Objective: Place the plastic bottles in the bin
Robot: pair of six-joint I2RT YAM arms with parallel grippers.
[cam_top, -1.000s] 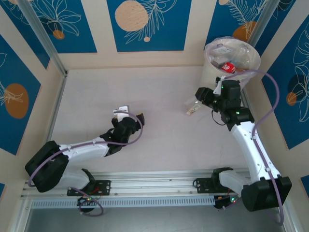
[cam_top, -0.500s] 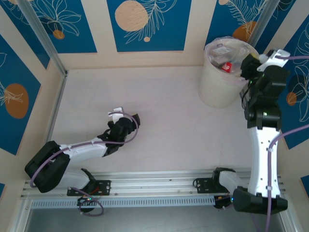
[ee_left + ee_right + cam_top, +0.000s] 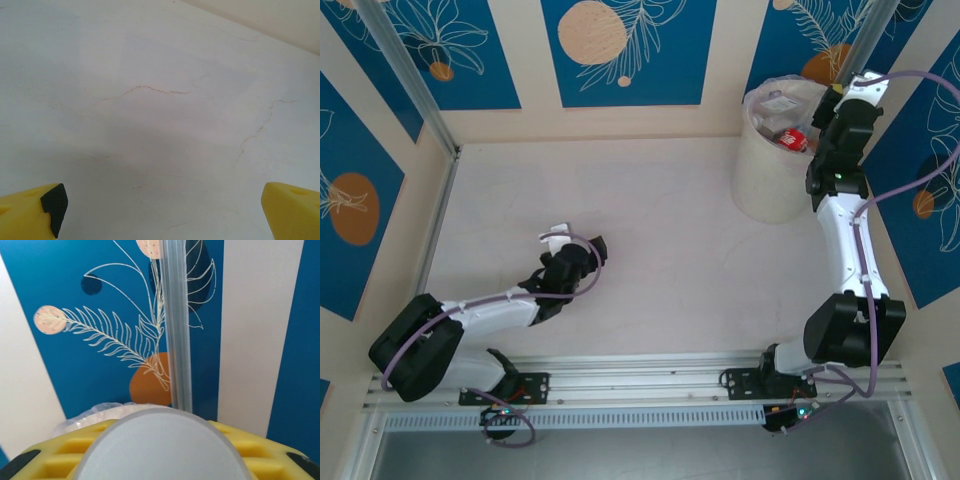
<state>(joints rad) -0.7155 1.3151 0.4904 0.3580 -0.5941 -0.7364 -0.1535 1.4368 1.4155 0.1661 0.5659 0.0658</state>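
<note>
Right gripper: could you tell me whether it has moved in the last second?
Yes: the right gripper swung from the near left of the bin to its right rim.

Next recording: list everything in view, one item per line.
large round cream-white plastic-lined bin: one, cream, table's far right corner.
clear plastic bottle with a red label: one, inside the bin.
pale grey round-ended object: one, grey, between the right gripper's fingers; probably a bottle.
whitish veined table: one, under bin and grippers.
blue leaf-patterned wall panels: several, blue and cream, around the table.
left gripper: one, yellow fingers, open, low over bare table.
right gripper: one, yellow fingers, shut on that object, at the bin's right rim.
</note>
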